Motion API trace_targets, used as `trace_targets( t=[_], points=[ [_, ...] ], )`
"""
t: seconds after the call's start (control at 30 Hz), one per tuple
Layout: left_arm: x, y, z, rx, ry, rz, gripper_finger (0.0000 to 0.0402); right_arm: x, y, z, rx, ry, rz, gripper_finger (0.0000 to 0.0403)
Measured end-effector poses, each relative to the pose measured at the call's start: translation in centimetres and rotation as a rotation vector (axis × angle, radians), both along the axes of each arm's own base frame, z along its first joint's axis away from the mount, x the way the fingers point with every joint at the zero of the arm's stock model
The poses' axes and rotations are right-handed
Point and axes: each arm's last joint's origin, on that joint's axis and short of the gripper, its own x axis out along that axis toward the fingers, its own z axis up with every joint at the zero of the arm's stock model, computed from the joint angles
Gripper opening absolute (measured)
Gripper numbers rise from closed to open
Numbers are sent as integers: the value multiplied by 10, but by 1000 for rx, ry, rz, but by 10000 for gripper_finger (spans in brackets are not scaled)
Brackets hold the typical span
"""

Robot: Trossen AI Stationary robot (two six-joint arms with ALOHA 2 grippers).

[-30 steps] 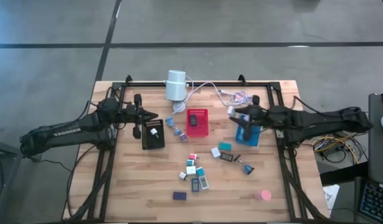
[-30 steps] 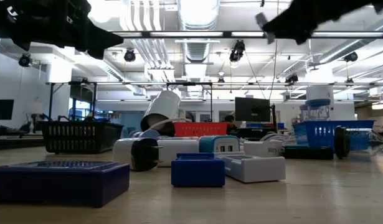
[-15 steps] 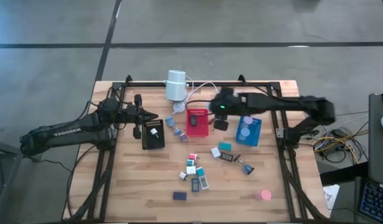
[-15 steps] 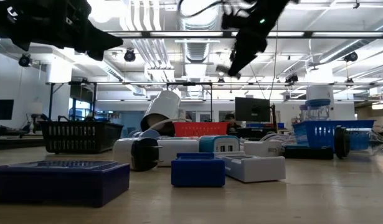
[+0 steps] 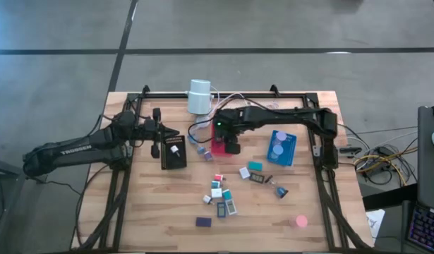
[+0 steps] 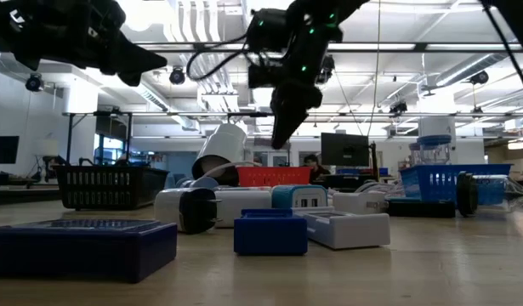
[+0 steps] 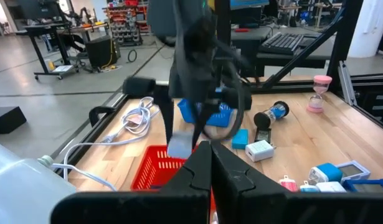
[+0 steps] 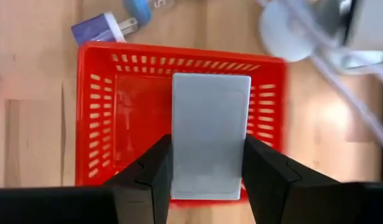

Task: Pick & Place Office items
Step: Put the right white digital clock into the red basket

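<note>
I see my right claw (image 5: 233,144) poised over the red basket (image 8: 98,124), clamped on a pale grey flat block (image 8: 210,134). My left claw (image 5: 176,132) sits pinched closed above the black tray (image 5: 174,156); its arm reads TROSSEN. The office items (image 5: 220,199) lie scattered mid-counter (image 5: 153,212), a pink-ended sand timer apart. The white cylinder (image 5: 198,97) and blue tray (image 5: 281,147) flank the basket.
</note>
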Motion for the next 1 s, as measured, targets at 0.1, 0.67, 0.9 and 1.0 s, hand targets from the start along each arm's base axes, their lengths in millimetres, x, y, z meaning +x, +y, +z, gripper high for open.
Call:
trace_targets(
  t=[0.1, 0.67, 0.9, 1.0],
  points=[
    [0, 0, -1, -2, 6, 0, 5, 6, 0, -13, 46, 27, 14, 143],
    [0, 0, -1, 12, 8, -1, 5, 12, 0, -52, 140, 139, 35, 147],
    [0, 0, -1, 15, 8, -1, 5, 13, -2, -57, 144, 147, 31, 147],
    [0, 0, -1, 15, 8, -1, 5, 13, -2, -62, 154, 159, 36, 148]
  ],
)
